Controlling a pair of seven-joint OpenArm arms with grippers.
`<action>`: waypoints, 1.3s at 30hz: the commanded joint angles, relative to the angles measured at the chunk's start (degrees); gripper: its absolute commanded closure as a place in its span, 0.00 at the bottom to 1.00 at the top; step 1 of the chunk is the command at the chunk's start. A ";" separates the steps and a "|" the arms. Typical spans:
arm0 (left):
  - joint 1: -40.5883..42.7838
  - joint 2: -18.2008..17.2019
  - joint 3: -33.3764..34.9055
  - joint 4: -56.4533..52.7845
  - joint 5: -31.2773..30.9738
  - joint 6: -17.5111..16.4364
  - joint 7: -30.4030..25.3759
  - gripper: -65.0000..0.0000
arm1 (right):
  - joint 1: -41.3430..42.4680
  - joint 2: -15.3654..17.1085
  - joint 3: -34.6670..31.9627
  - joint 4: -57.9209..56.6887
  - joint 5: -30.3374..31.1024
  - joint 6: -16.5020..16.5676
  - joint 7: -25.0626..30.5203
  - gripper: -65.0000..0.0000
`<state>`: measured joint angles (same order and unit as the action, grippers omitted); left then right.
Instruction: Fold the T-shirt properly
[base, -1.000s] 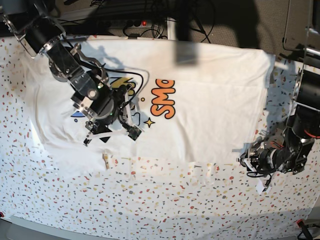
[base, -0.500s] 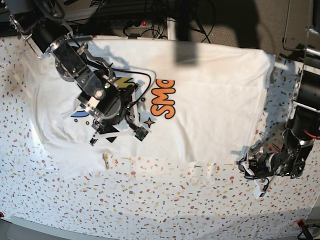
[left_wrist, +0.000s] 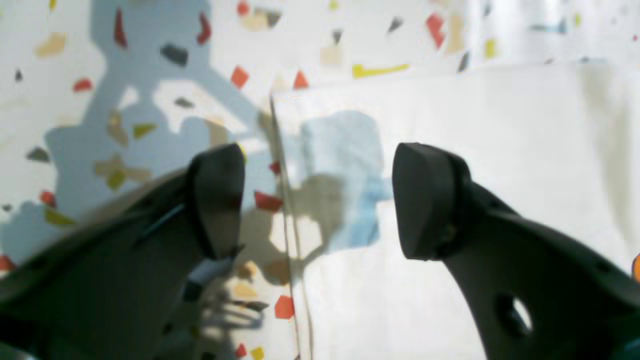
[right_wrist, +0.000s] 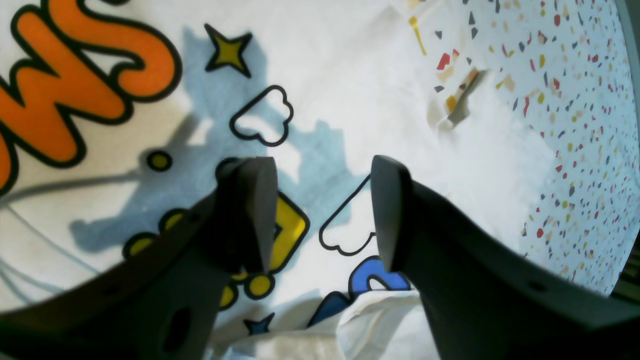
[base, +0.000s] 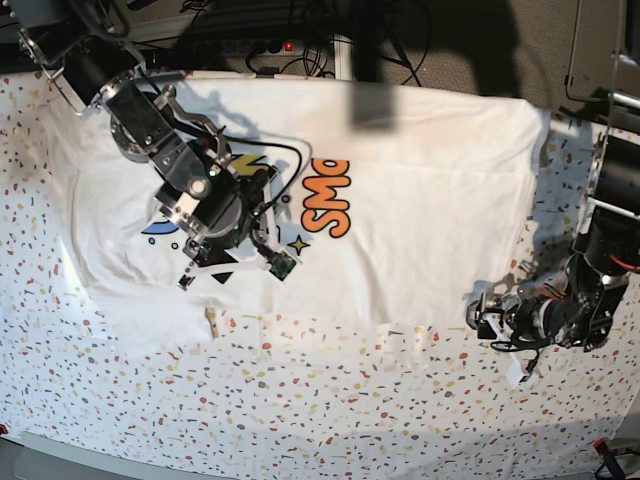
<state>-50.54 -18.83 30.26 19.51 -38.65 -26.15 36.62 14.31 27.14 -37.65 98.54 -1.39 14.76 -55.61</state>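
**Left gripper (left_wrist: 315, 200) astride the hem corner of the large white printed cotton T-shirt (base: 420, 200).**
The shirt lies flat on the speckled terrazzo table cover (base: 330, 400), long axis 3 to 9 o'clock. Left jaws gape wide and empty, the hem edge between them running 12 to 6. Right gripper (right_wrist: 322, 210) hangs part-open, empty, over the print; the left arm is nearer the hem.
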 joint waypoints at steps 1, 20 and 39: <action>-2.27 -0.39 -0.31 0.68 -1.49 -0.50 -0.72 0.31 | 0.70 0.13 0.57 0.70 -0.39 -0.46 0.31 0.53; 3.65 0.28 -0.33 0.87 -6.45 -5.88 -4.28 0.31 | -4.55 -0.07 0.57 2.89 -6.14 -0.50 -1.05 0.53; 3.56 1.03 -0.31 4.63 -9.64 -9.77 -3.67 0.31 | -4.61 -3.80 0.57 2.99 -7.65 -0.50 -0.79 0.53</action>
<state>-45.04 -17.41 30.06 23.35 -47.66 -35.62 33.43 8.58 23.18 -37.54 100.31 -8.27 14.76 -56.93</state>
